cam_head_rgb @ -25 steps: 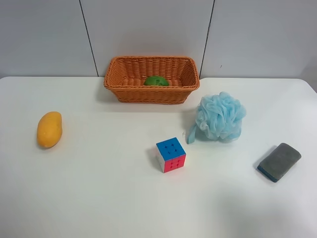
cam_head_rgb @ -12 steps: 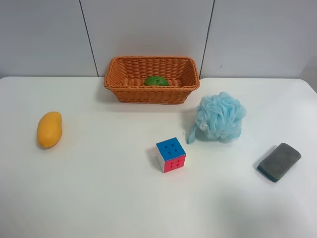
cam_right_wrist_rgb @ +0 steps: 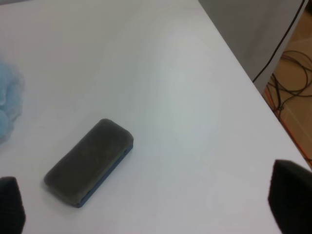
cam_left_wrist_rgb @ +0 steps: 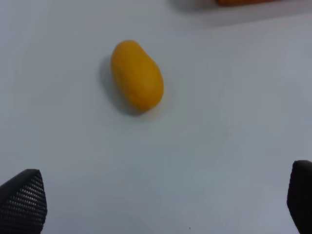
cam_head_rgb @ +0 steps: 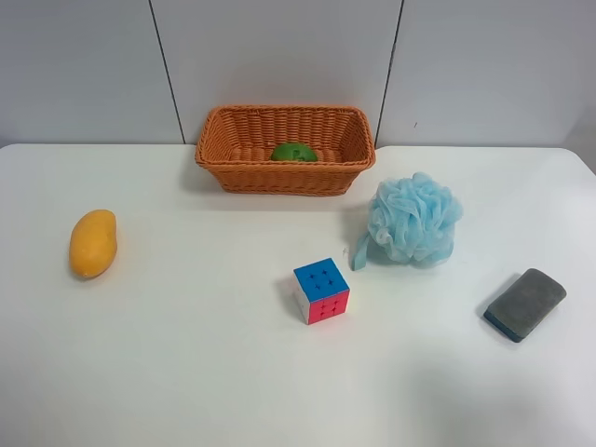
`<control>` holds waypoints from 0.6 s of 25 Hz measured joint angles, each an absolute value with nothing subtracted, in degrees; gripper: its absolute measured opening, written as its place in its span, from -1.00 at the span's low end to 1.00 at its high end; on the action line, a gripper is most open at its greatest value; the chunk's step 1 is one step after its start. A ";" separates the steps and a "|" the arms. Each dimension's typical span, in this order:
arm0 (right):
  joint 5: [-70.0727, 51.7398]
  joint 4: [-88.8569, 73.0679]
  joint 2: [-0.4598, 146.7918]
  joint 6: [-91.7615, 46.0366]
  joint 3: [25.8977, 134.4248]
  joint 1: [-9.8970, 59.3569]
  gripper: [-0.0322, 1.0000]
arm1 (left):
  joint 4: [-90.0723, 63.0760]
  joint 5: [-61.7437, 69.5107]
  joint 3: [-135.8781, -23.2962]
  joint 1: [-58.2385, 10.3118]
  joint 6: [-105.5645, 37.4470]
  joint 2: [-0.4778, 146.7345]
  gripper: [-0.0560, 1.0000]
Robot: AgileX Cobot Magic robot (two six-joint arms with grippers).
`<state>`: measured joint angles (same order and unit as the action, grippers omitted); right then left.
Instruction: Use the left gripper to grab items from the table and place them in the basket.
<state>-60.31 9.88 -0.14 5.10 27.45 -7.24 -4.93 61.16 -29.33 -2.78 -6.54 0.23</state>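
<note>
The wicker basket [cam_head_rgb: 285, 149] stands at the back of the white table [cam_head_rgb: 186, 372], with a round green fruit [cam_head_rgb: 293, 152] inside it. A yellow-orange mango [cam_head_rgb: 92, 243] lies on the table; the left wrist view shows it [cam_left_wrist_rgb: 137, 75] ahead of my open left gripper [cam_left_wrist_rgb: 161, 204], whose fingertips [cam_left_wrist_rgb: 22, 200] are spread wide and empty. A puzzle cube [cam_head_rgb: 321, 290], a light blue bath pouf [cam_head_rgb: 413, 220] and a grey sponge block [cam_head_rgb: 525, 304] lie on the table. My right gripper [cam_right_wrist_rgb: 151, 204] is open above the table, near the sponge [cam_right_wrist_rgb: 89, 161]. Neither arm shows in the exterior high view.
The table's edge [cam_right_wrist_rgb: 243, 73] runs well to the right of the sponge in the right wrist view, with floor and cables [cam_right_wrist_rgb: 292, 78] beyond. A grey panelled wall [cam_head_rgb: 279, 56] stands behind the basket.
</note>
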 joint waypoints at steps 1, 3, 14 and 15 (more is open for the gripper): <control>-60.31 9.88 -0.14 5.10 27.45 -7.24 0.98 | -4.93 61.16 -29.33 -2.62 -6.54 -0.11 0.99; -60.31 9.88 -0.14 5.10 27.45 -7.24 0.98 | -4.93 61.16 -29.33 -2.50 -6.54 -0.28 0.99; -60.31 9.88 -0.14 5.10 27.45 -7.24 0.98 | -5.00 61.16 -29.33 -2.38 -6.54 -0.28 0.99; -60.31 9.88 -0.14 5.10 27.45 -7.24 0.98 | -5.00 61.16 -29.33 -2.38 -6.54 -0.28 0.99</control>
<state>-60.31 9.88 -0.14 5.10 27.45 -7.24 -5.00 61.16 -29.33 -2.38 -6.54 -0.28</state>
